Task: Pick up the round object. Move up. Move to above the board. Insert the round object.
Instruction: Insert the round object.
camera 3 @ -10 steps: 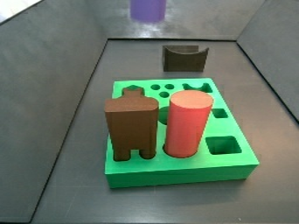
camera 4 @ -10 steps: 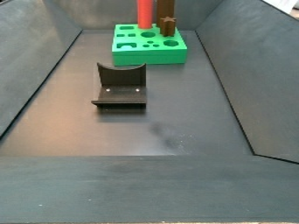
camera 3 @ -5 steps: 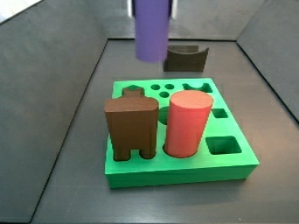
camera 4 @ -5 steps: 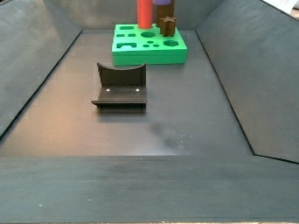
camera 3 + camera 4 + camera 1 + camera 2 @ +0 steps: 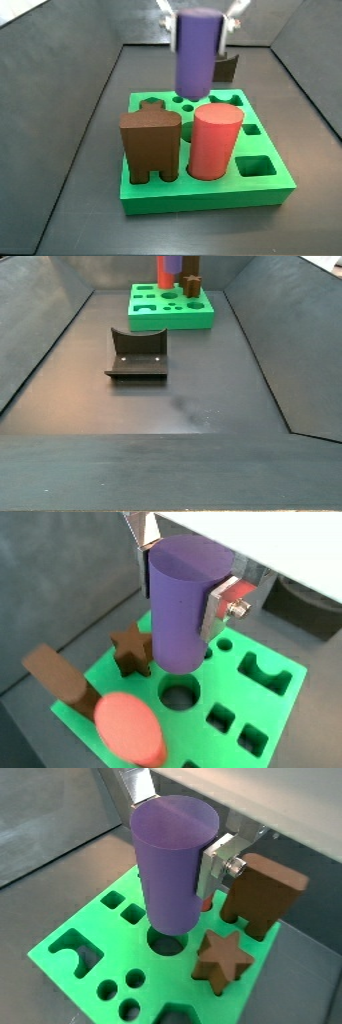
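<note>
Since half a second ago, our tool (image 5: 187,582) has carried the round object (image 5: 198,52) down and over the board (image 5: 267,180). Still pinching it upright, we hover above a round hole (image 5: 178,695); next, lower straight in.

We see a lab test rig: a grey walled bin (image 5: 174,406), the fixture (image 5: 136,354), the gripper (image 5: 198,12) above the board (image 5: 201,190).

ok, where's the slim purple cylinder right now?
In both wrist views the slim purple cylinder is upright in the gripper, hanging over a round hole in the green board, beside the brown star piece.
</note>
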Motion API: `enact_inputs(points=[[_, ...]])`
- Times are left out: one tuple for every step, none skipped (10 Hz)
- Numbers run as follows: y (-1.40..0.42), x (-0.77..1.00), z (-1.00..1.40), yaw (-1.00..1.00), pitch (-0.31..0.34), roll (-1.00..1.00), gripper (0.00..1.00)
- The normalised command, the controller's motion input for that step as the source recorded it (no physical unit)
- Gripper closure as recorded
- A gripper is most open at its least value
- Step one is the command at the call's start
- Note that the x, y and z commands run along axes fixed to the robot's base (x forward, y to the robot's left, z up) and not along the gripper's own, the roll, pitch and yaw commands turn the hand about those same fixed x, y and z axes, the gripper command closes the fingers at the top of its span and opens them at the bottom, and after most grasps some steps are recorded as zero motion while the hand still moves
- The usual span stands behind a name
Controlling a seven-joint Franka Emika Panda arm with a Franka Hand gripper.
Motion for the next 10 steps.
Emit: enact_inputs(points=[[-0.1, 0.24, -0.42, -0.05, -0.049, 0.07, 1.0], [-0.09, 0.24, -0.43, -0.04, -0.047, 0.08, 1.0], [-0.06, 0.15, -0.43, -0.01, -0.05, 0.08, 1.0], [0.0, 0.06, -0.02, 0.0, 0.0, -0.01, 1.0], [-0.02, 0.0, -0.09, 0.0, -0.033, 0.06, 1.0], [-0.1, 0.0, -0.33, 0.0, -0.07, 0.06, 1.0], [-0.12, 0.0, -0.4, 0.0, -0.116, 0.04, 1.0], [-0.1, 0.02, -0.36, 0.0, -0.139, 0.0, 1.0], [-0.07, 0.0, -0.37, 0.0, -0.139, 0.0, 1.0], [-0.05, 0.0, -0.41, 0.0, -0.114, 0.01, 1.0]])
